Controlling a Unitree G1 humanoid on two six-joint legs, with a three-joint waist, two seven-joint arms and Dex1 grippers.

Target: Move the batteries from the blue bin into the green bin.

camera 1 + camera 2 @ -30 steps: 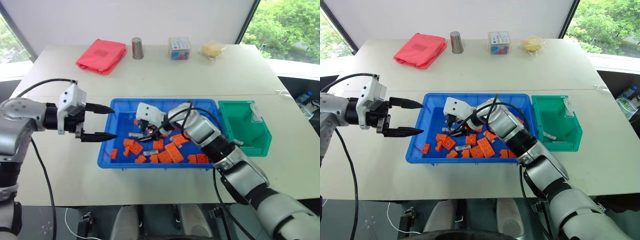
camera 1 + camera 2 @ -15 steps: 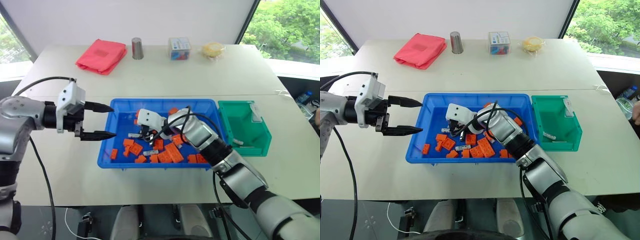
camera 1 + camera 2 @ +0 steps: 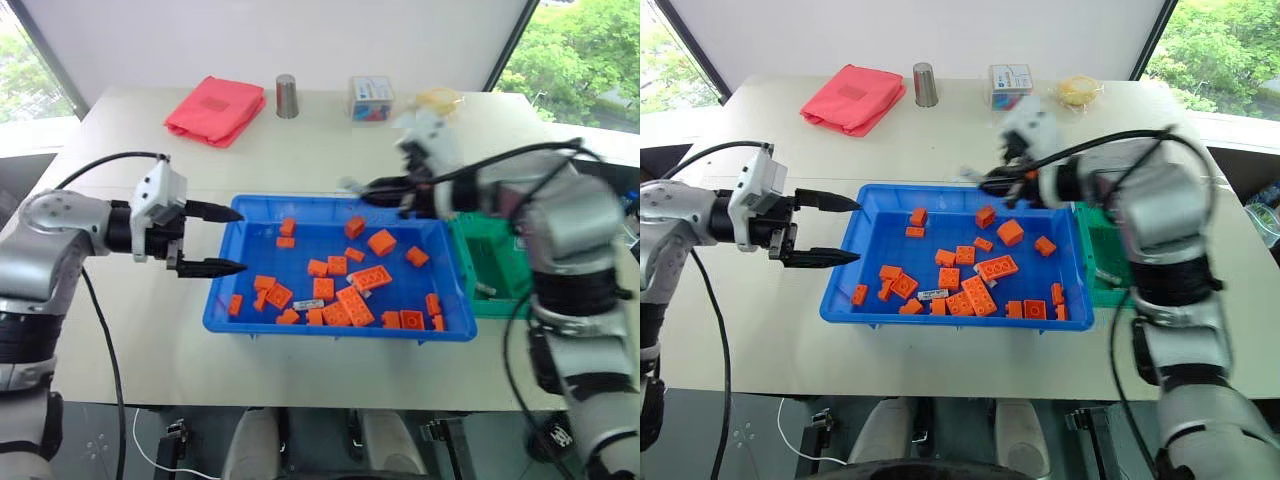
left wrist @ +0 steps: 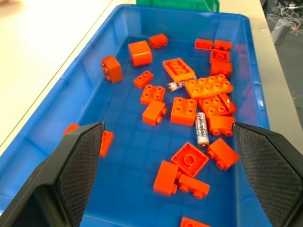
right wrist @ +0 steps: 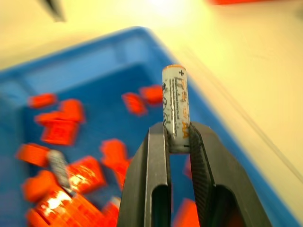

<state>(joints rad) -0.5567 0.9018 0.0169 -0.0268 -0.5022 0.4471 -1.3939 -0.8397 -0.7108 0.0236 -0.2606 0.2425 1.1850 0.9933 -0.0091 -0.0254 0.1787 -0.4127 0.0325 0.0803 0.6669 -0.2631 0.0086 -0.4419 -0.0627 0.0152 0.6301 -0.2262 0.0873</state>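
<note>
The right hand (image 5: 177, 137) pinches an AA battery (image 5: 175, 106) nearly level above the blue bin's (image 3: 225, 300) far rim. The left hand (image 3: 228, 240) hovers open beside the bin, empty.

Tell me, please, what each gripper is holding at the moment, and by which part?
The right gripper pinches a battery by one end, the plus end sticking out past the fingertips. The left gripper is open and holds nothing.

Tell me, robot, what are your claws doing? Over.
Right claw shut on a battery, above the blue bin. Left claw open at the bin's edge. Batteries left among the orange bricks.
</note>
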